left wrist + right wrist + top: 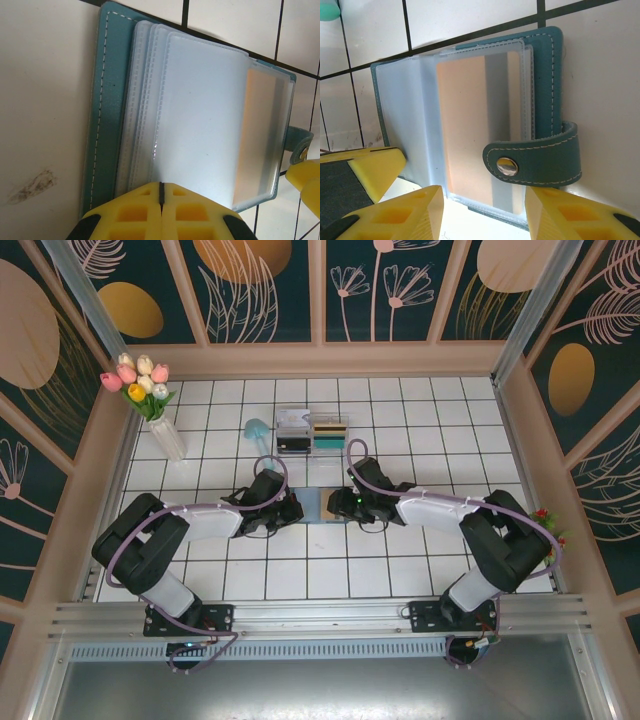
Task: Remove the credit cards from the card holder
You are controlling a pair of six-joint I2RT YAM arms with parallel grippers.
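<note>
Left arm [150, 540]: reaches from its base at the near edge inward to the middle of the white tiled surface [400, 575].
Right arm [500, 540]: mirrors it from the other side, so the two wrists meet at the centre.
Left hand [161, 192]: its yellow fingers are pressed together with no gap, the tips sitting on the near edge of the clear sleeves [200, 110].
Right hand [482, 200]: fingers apart, gripping nothing, one on each side of the holder's near edge.
Card holder [550, 75]: a dark-teal wallet lying open and flat on the tiles between the two hands, white stitching along its cover.
Strap [535, 162]: teal, with a metal snap [507, 166]; it folds across the sleeves between the right hand's fingers.
Credit card [465, 125]: orange-tinted, tucked inside the top sleeve of the holder.
Clear plastic box [312, 432]: farther back, just beyond the hands, with flat pieces standing in it.
Teal object [256, 427]: small, left of the box; what it is cannot be told.
Vase [165, 435]: far left, holding pink, white and yellow tulips [140, 380].
</note>
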